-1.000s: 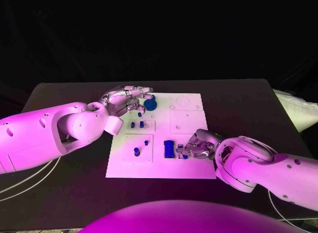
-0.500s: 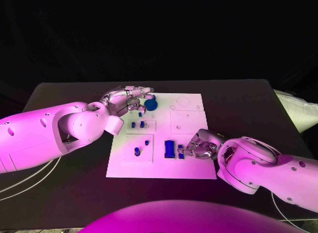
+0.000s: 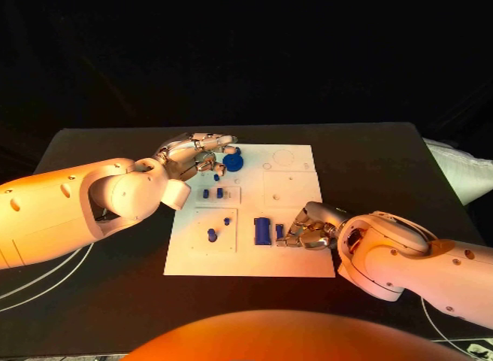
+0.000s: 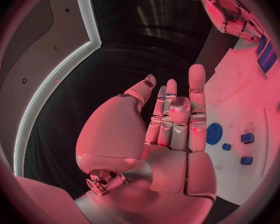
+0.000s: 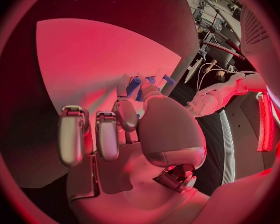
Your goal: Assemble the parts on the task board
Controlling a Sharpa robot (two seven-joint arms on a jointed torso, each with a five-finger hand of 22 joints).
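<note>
Hovering left hand (image 3: 198,153) (fingers apart, holding nothing) | right hand (image 3: 310,229) closed near blue part (image 3: 279,232) | task board (image 3: 295,192)

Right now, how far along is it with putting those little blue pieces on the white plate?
Partway, it seems. Several blue parts already sit on the task board. The right robot hand is closed near a blue part near the board's front. The left robot hand hovers, open, beside the round blue part.

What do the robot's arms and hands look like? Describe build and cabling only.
Both arms are bulky, smooth white shells with rounded joint housings and small dark screw holes. The left hand and right hand are silver metal with segmented fingers and pale fingertip pads. Thin white cables trail under the left arm.
</note>
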